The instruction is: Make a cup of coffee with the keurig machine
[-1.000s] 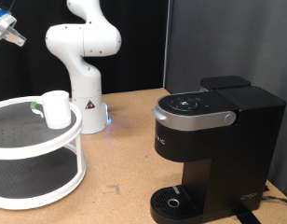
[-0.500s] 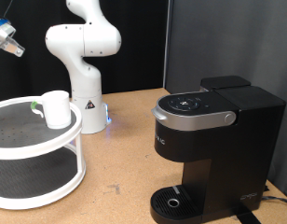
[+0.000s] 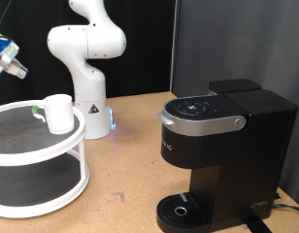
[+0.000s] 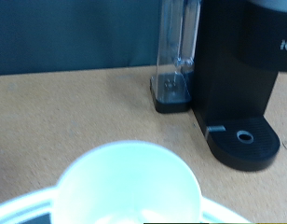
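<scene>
At the exterior view's far left edge, high above the round stand, hangs the end effector (image 3: 6, 56), only partly in frame; nothing shows between its fingers, and whether they are apart or together cannot be told, since neither view shows them clearly. Below it and a little toward the exterior view's right stands the cup (image 3: 58, 113), upright on the top tier of a white two-tier stand (image 3: 52, 155), well clear of the end effector and not touched by it. The wrist view looks down into the cup's open mouth (image 4: 129, 182), which looks empty. It is probably light and stiff, with a smooth, likely slippery wall; if ceramic it could chip from a knock. With the handle on the exterior view's left, a hold across the wall below the rim, or over the rim with one finger inside, seems soundest. Farther out, well away across the bench (image 3: 130, 146), sits the coffee machine (image 3: 217, 155), lid down, its round drip tray (image 3: 181, 209) bare, so no cup has been placed there yet. Behind the stand rises the arm's white base (image 3: 88, 107).
</scene>
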